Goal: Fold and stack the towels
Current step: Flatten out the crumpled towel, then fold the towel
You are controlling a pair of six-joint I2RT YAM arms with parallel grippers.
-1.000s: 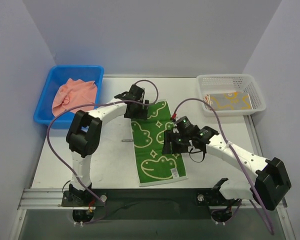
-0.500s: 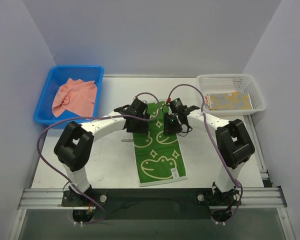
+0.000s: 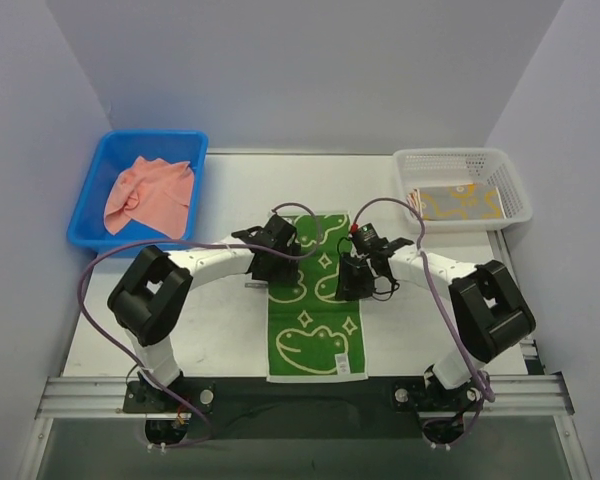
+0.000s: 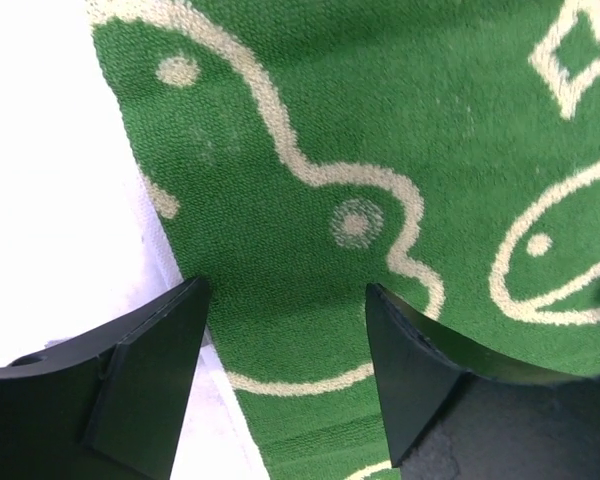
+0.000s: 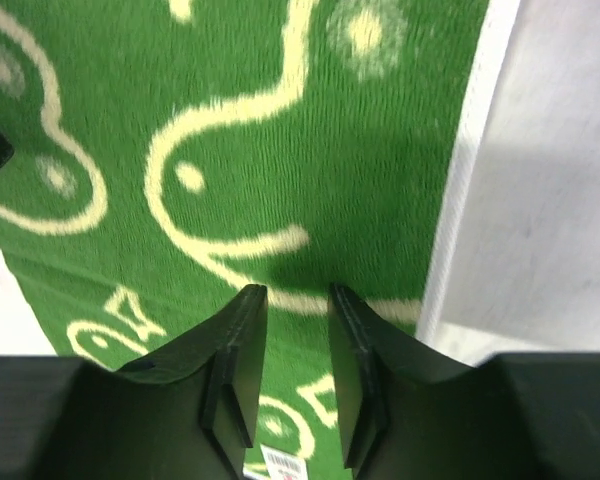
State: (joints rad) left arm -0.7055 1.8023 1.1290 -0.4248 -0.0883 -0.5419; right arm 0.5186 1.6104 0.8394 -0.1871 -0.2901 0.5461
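The left arm [image 3: 215, 258] and right arm [image 3: 435, 266] bent inward toward each other, wrists pitched down. The left end effector [image 4: 285, 330] stood with jaws wide apart; the right end effector [image 5: 290, 340] showed only a narrow gap.

The green towel [image 3: 310, 320] on the white table [image 3: 220, 330] bore cream animal outlines and diamond stars. At the far-left corner a blue bin [image 3: 155, 137] held a plain salmon-pink towel [image 3: 150, 190]. The white basket [image 3: 450, 155] at the far-right corner held a yellow-printed towel [image 3: 460, 203].

Overhead camera looks down; both wrist cameras face the green towel [image 3: 315, 300] closely.
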